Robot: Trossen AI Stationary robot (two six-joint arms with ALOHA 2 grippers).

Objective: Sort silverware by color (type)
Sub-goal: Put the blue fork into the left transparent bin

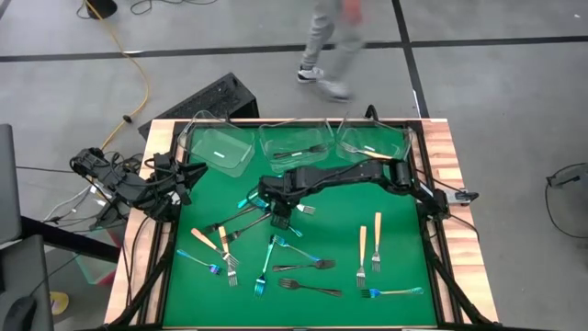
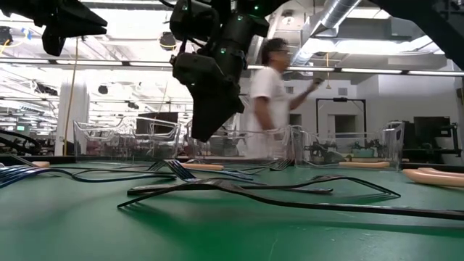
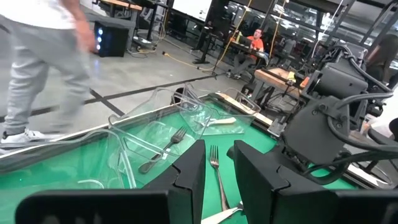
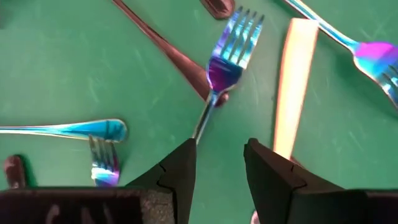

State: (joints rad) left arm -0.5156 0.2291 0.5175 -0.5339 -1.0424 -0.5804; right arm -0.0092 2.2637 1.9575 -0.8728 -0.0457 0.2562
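Right tool — fingers parted and grasping nothing, poised low over the green tabletop near its middle, at the edge of a tangle of silverware. Directly ahead of its fingertips lies an iridescent blue fork, tines pointing away, its slim handle running back toward the gap between the fingers; a cream handle lies just beside it, and a dark fork handle crosses under the blue fork's neck. Further blue forks lie near. In the high view the right arm reaches in from the tabletop's right edge. Left tool — fingers apart, empty, held back at the left rear corner. Loose forks of all three kinds are scattered across the front half. Three clear tubs stand in a row along the far edge; some hold forks. A person walks beyond the tabletop.
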